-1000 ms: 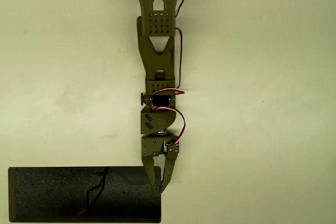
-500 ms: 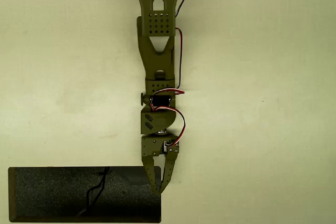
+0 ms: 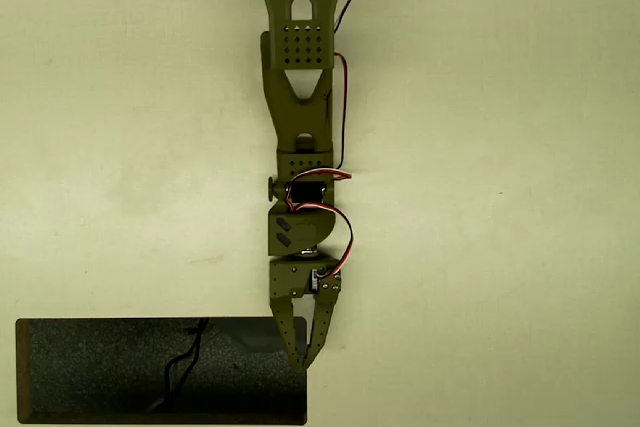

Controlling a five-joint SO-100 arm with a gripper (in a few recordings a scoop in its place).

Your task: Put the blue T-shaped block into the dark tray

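Jaws (image 3: pixel 306 359) tapering to near-closed point, nothing blue showing between them, hanging over upper right corner of dark tray (image 3: pixel 100 372) at lower left of frame; blue T-shaped block not locatable; tray floor holding no block; delivery seemingly still pending; table (image 3: pixel 500 197) pale.

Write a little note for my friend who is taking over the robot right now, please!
Tool: fingertips meet in a point over the right end of the dark tray, in the overhead view. Nothing can be seen held between them.
Dark tray: at the bottom left of the table, its speckled floor carrying only a dark crack-like line.
Blue T-shaped block: I can't spot it on the table or in the tray, so I cannot tell where it is.
Done: nothing confirmed.
Left: find the block, then get it into the tray.
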